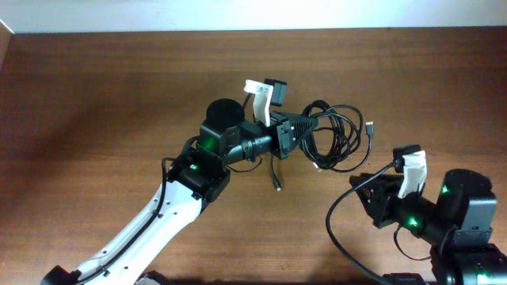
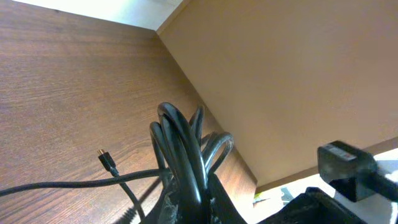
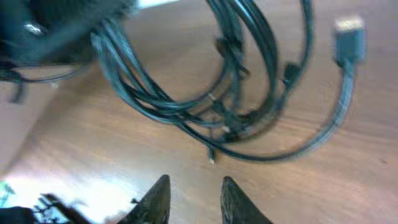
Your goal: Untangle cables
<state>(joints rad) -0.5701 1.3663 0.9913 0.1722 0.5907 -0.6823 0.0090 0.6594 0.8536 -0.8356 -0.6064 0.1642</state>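
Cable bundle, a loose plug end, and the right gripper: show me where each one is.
cable bundle [image 2: 183, 155], left wrist view, on the looped strands.
plug [image 3: 349, 36], right wrist view, on its body.
right gripper [image 3: 196, 182], right wrist view, midway between its fingertips.

Robotics lab bench, wood-grain table [image 1: 87, 103], plain wall [image 2: 280, 74], left arm [image 1: 150, 218] and right arm [image 1: 463, 210] carrying wrist cameras.

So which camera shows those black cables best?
Overhead: the cables show whole, loops and plug ends, in the left gripper. Left wrist sees only the clamped loops close up; right wrist shows them blurred.
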